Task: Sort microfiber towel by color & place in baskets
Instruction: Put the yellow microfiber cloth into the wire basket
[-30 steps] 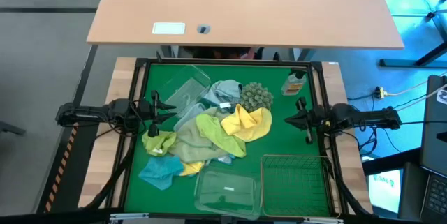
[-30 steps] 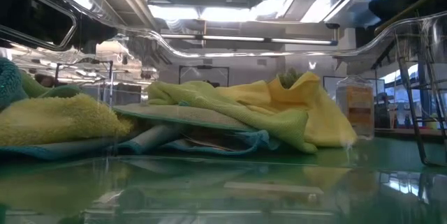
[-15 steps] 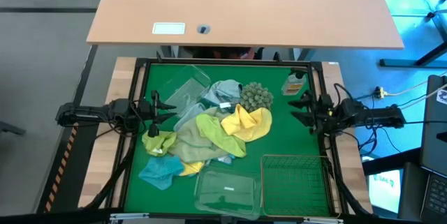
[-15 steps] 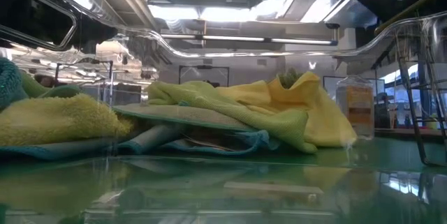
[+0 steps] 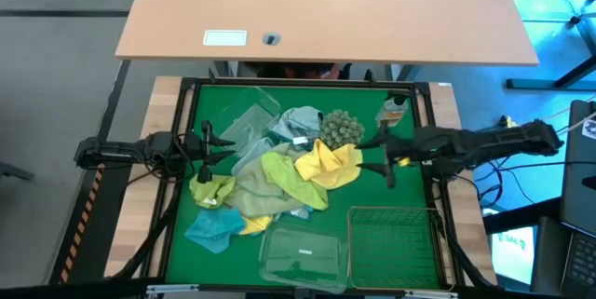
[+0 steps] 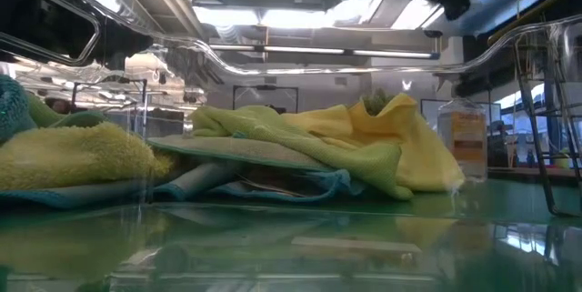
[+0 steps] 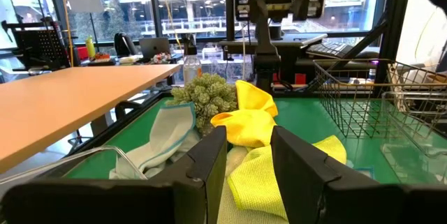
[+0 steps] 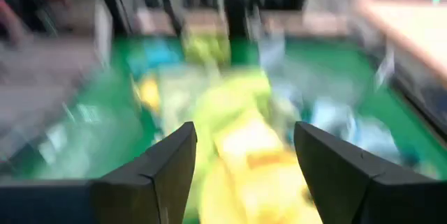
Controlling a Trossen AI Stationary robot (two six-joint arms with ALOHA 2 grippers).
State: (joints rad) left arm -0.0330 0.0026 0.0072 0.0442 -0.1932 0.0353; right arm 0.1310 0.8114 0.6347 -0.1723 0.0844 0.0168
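A heap of microfiber towels lies mid-table: a yellow towel [image 5: 331, 165] on its right side, a lime one [image 5: 282, 178], a pale blue one [image 5: 294, 122] and a teal one [image 5: 210, 229] at the near left. The baskets are a clear tub [image 5: 250, 120] at the far left, a clear tub [image 5: 300, 254] at the near edge and a wire basket [image 5: 393, 234] at the near right. My right gripper [image 5: 374, 156] hangs open just right of the yellow towel [image 8: 244, 147]. My left gripper [image 5: 222, 146] waits open at the heap's left side [image 7: 248, 155].
A grey-green spiky ball [image 5: 341, 129] rests against the heap's far side. A small bottle with an orange label [image 5: 393, 111] stands at the far right, close behind my right arm. Black rails frame the green mat [image 5: 410, 197].
My right gripper has opened and then travelled toward the table's left edge, from the right rail out over the mat to the yellow towel. The towels have not moved.
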